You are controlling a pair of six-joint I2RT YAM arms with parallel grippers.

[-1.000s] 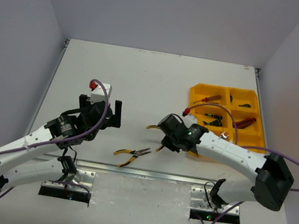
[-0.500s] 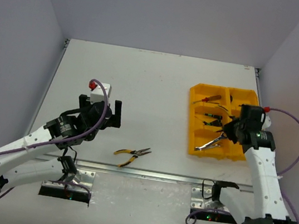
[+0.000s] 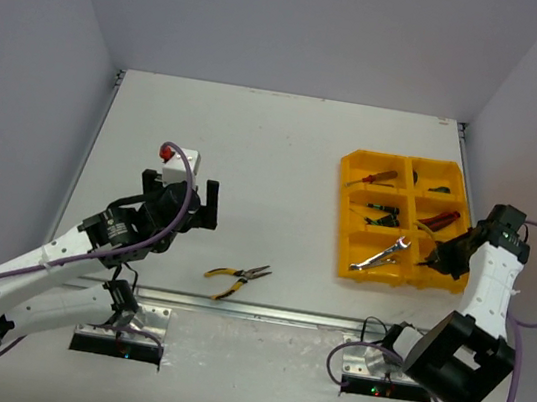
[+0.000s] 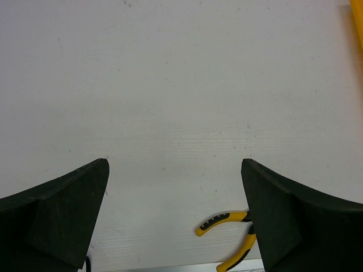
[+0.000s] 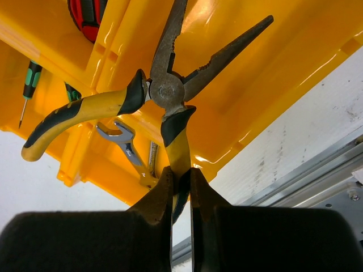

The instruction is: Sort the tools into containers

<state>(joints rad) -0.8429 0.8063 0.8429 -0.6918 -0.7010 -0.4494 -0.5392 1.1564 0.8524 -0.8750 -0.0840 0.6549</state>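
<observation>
My right gripper (image 5: pixel 181 175) is shut on one handle of a pair of yellow-handled pliers (image 5: pixel 167 90). The pliers' steel jaws are spread above the near right compartment of the yellow tray (image 5: pixel 272 85). In the top view the right gripper (image 3: pixel 437 261) hangs over that corner of the tray (image 3: pixel 369 274). A second pair of yellow-handled pliers (image 3: pixel 237 279) lies on the table near the front rail. My left gripper (image 3: pixel 187 205) hovers open to their upper left. In the left wrist view the left gripper (image 4: pixel 174 164) holds nothing, and the table pliers (image 4: pixel 227 218) lie by its right finger.
Silver wrenches (image 3: pixel 381 256) lie in the tray's near left compartment, small screwdrivers (image 3: pixel 380 214) in the middle left, a red-handled screwdriver (image 3: pixel 378 177) at the far left, red-handled cutters (image 3: pixel 437 221) in the middle right. A metal rail (image 3: pixel 262 311) runs along the table's near edge.
My right arm has swung from the middle of the table over to the tray's near right corner, carrying the pliers. The left arm and the pliers on the table have not moved.
</observation>
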